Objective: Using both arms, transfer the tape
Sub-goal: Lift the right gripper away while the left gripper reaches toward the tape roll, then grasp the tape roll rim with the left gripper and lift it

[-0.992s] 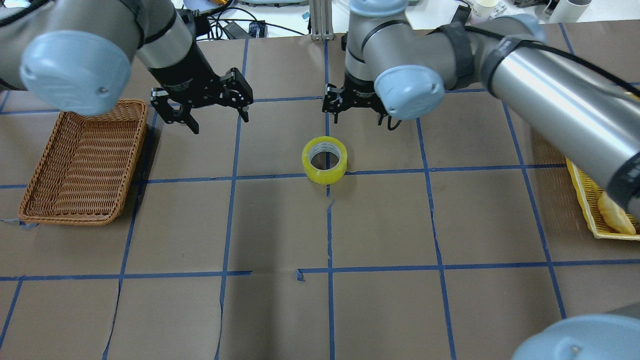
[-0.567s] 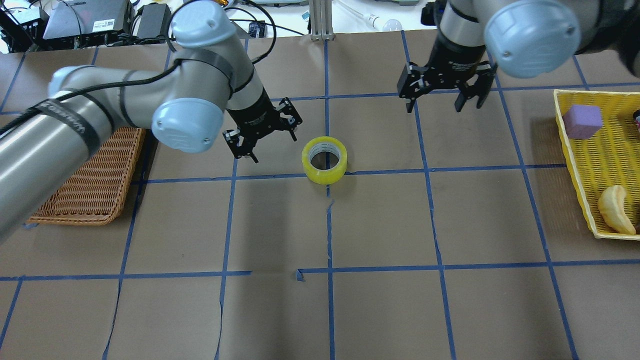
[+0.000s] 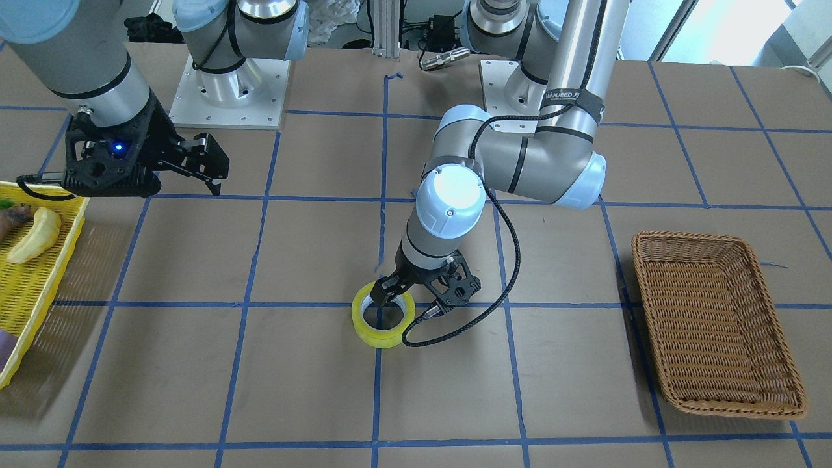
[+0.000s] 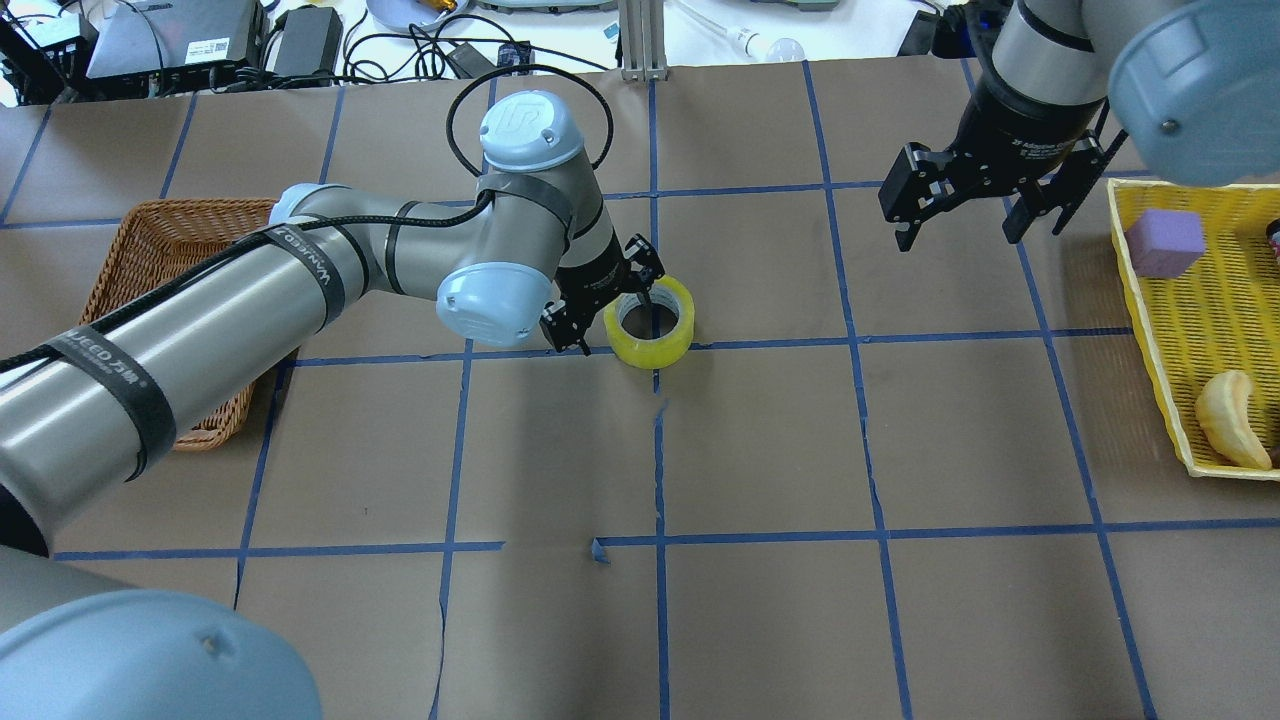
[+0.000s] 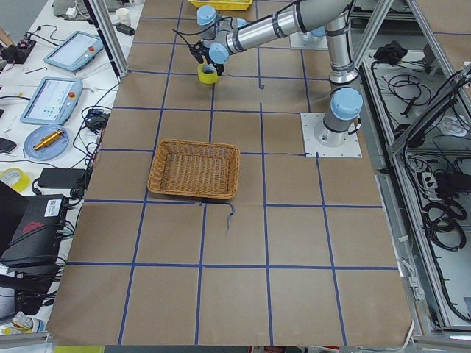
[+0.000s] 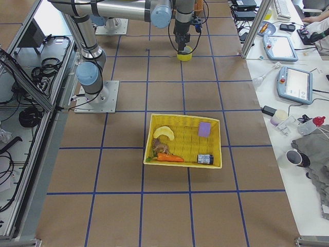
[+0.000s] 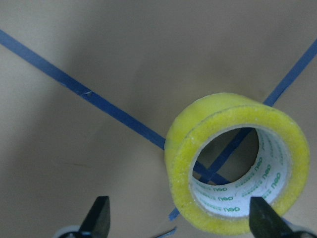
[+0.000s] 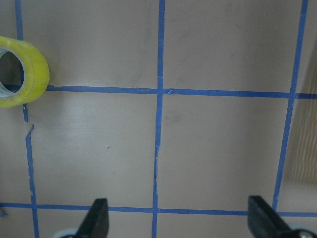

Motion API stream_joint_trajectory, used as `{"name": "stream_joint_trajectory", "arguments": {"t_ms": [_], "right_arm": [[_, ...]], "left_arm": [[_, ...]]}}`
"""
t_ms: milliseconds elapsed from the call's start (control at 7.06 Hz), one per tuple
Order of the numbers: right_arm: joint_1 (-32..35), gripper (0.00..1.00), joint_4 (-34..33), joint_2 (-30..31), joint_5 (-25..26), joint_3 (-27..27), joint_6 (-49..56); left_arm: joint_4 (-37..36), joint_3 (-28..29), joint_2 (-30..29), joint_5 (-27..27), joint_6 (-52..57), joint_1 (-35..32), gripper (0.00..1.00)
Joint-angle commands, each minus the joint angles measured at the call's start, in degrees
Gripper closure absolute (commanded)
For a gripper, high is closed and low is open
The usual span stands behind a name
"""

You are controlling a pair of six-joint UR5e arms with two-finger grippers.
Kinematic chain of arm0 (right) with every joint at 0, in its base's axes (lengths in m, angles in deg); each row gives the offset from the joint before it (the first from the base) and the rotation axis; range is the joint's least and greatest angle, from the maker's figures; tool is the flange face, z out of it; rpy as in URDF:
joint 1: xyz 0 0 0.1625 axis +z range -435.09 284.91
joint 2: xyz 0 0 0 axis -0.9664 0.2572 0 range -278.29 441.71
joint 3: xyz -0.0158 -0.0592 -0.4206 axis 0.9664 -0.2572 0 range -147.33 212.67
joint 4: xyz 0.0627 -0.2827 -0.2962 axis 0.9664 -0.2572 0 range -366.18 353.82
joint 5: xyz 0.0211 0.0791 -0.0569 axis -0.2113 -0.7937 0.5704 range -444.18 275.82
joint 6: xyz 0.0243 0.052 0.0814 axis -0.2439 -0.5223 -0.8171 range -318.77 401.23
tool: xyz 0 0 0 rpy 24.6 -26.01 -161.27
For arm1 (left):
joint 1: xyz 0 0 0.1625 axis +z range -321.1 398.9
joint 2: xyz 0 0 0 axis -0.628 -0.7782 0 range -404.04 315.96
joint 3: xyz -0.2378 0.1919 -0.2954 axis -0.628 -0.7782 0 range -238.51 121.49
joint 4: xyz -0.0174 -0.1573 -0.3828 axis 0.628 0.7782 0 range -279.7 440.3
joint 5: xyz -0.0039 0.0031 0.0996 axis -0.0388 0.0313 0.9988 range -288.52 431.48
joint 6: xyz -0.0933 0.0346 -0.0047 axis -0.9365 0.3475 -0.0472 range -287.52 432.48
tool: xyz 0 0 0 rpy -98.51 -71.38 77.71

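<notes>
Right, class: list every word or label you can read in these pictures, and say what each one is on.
"WANJEED": black band on the left arm.
Green print inside the tape: upside down, too blurred to read.
White lettering above the right claw: too small to read.

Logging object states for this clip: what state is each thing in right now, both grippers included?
Bright yellow ring-shaped tape roll: lying flat, not lifted.
Left gripper: open, fingers straddling the roll's wall.
Right gripper: open, empty, away from the roll.
Brown wicker basket: empty.
Yellow rectangular basket: holds a purple block and pale banana-shaped fruit.
</notes>
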Motion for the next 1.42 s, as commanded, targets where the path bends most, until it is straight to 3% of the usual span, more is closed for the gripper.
{"name": "stream_joint_trajectory", "arguments": {"t_ms": [0, 283, 708, 850, 992, 1133, 1275], "right_arm": [[0.22, 0.00, -0.16, 0.40, 0.50, 0.30, -6.76], [2.93, 0.00, -0.16, 0.40, 0.50, 0.21, -7.07], [3.83, 0.00, -1.91, 0.40, 2.70, -0.67, -6.55], [4.17, 0.00, -7.05, 0.40, 2.52, -0.76, -6.72], [4.18, 0.00, -6.92, 0.40, 2.78, -0.50, -7.25], [4.18, 0.00, -6.66, 0.49, 2.87, -0.49, -7.25], [4.53, 0.00, -5.53, 0.49, 2.52, -0.15, -7.17]], "left_arm": [[-3.36, -0.12, -3.04, 0.14, -0.25, -0.09, 0.29], [-3.73, 0.06, -3.50, 0.05, 0.97, -0.35, 1.00], [-1.64, 2.33, 0.70, 2.66, 11.38, 1.13, 1.00], [7.60, 5.22, 3.77, 2.86, 20.66, 5.06, 1.00], [18.91, 8.99, 6.58, 4.95, 34.24, 10.93, 1.00], [25.29, 11.11, 8.61, 9.50, 46.56, 16.21, 1.00], [26.57, 10.87, 9.85, 13.20, 57.12, 20.70, 1.00]]}}
